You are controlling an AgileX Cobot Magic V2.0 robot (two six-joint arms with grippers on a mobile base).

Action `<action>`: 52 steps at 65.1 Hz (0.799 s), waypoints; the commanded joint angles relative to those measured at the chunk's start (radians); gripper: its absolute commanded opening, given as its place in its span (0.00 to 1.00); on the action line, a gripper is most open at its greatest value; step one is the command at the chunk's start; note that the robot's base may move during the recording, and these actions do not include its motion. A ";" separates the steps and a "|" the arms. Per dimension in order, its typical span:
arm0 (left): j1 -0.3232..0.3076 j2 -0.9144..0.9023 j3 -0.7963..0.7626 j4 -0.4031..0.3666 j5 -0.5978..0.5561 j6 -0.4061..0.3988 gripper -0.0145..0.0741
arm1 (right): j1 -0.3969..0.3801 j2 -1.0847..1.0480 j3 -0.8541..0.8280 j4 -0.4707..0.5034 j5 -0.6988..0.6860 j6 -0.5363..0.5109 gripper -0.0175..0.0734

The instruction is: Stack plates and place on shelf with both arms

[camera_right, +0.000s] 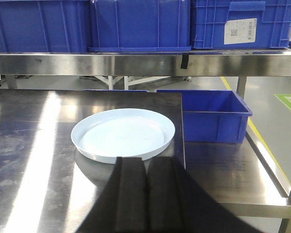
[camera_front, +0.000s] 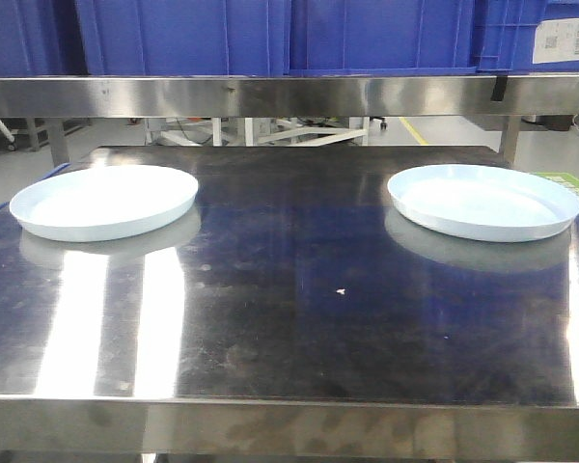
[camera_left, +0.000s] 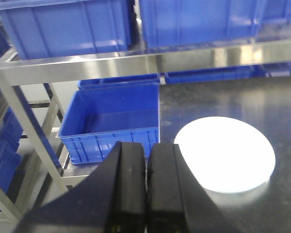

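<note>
Left plate and right plate lay well apart on the steel table, each flat, upright and unstacked. We saw the left claw with its fingers pressed together, gripping nothing, near the left plate without touching it. The right claw was likewise closed on nothing, just short of the right plate. Behind the table ran a steel shelf carrying blue crates. One open crate stood beyond the table's left edge, and a second open crate stood beyond its right.
</note>
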 commanded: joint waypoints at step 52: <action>-0.038 0.015 -0.042 0.023 -0.241 -0.004 0.27 | -0.004 -0.017 0.001 -0.009 -0.081 -0.006 0.26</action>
